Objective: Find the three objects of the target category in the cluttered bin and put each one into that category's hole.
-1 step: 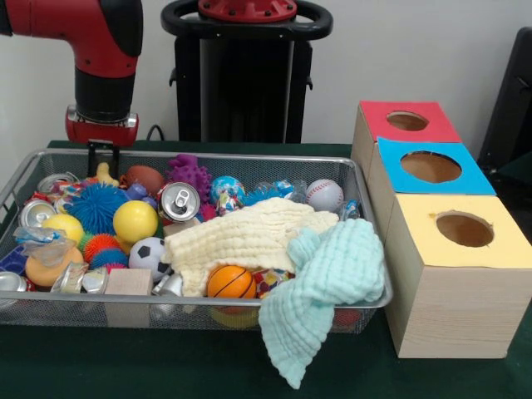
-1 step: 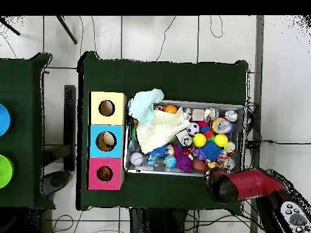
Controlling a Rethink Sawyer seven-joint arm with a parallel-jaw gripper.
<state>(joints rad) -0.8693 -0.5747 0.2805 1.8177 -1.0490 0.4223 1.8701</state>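
Over at the bin's [image 1: 366, 301] back corner, end effector [image 1: 103, 155] down in the clutter, can't tell if fingers apart or together, so best to close slowly on the small yellow toy, well clear of the cloths [image 1: 249, 237].

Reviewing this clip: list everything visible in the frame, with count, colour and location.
wire bin: one, silver mesh, on the green table.
cream cloth: one, lying over the bin's contents.
light blue cloth: one, draped over the bin's front rim.
basketball: one, orange, at the bin's front.
soccer ball: one, black and white, beside the cream cloth.
yellow balls: two, one mid-bin, one at the bin's left.
blue spiky ball: one, beside the yellow balls.
baseball: one, white, back of the bin.
can: one, silver, mid-bin; others lie along the bin's side.
wooden block: one, front.
boxes: three, each with a hole: red top, blue top, yellow top, beside the bin.
gripper: one, black, down in the bin's back corner; whether open or shut is unclear.
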